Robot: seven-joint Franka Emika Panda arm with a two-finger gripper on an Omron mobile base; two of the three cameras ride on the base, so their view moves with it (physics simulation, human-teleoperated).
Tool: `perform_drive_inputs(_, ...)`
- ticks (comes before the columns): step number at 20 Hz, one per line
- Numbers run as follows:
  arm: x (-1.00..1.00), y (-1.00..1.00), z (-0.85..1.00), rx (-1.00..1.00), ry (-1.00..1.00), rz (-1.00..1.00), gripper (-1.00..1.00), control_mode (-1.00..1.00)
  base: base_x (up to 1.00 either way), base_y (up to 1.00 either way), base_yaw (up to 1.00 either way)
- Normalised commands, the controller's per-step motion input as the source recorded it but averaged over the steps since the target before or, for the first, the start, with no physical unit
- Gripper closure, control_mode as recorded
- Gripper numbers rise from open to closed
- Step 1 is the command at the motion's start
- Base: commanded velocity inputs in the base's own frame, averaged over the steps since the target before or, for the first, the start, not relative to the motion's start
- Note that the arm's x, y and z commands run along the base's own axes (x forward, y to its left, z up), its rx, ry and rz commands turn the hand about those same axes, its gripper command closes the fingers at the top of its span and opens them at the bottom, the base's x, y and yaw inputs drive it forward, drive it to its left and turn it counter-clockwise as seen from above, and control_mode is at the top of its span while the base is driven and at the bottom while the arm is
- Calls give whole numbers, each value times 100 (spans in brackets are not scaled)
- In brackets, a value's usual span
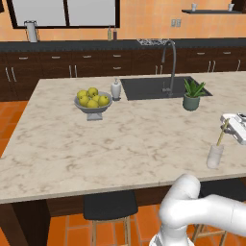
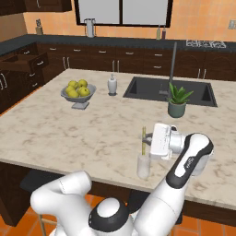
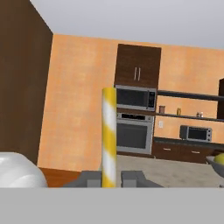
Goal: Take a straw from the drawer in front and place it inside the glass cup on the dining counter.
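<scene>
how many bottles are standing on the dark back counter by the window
2. Both bottles stand side by side on the dark back counter, under the right end of the window. Others may be hidden outside these views.

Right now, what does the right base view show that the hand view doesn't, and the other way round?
Right base view alone: the glass cup on the dining counter, the open drawer at far left, the plant pot and the pump bottle.
Hand view alone: a wall oven and a small appliance on a counter.
Both: the straw, striped yellow and white, upright in the shut gripper, and the fruit bowl.
</scene>
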Motion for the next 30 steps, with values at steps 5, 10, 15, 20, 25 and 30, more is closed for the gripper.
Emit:
perform_drive_inputs(5,12,0,-15,0,0,8,100,-100,0,0,0)
perform_drive_inputs(10,10,-11,-9,0,0,3,100,-100,0,0,0)
perform_drive_inputs(15,15,-10,-10,0,0,2,100,-100,0,0,0)
perform_drive_inputs(20,15,-2,-17,0,0,1,100,-100,0,0,0)
perform_drive_inputs(25,15,0,-19,0,0,1,100,-100,0,0,0)
perform_drive_inputs(30,-15,1,-5,0,-2,2,100,-100,0,0,0)
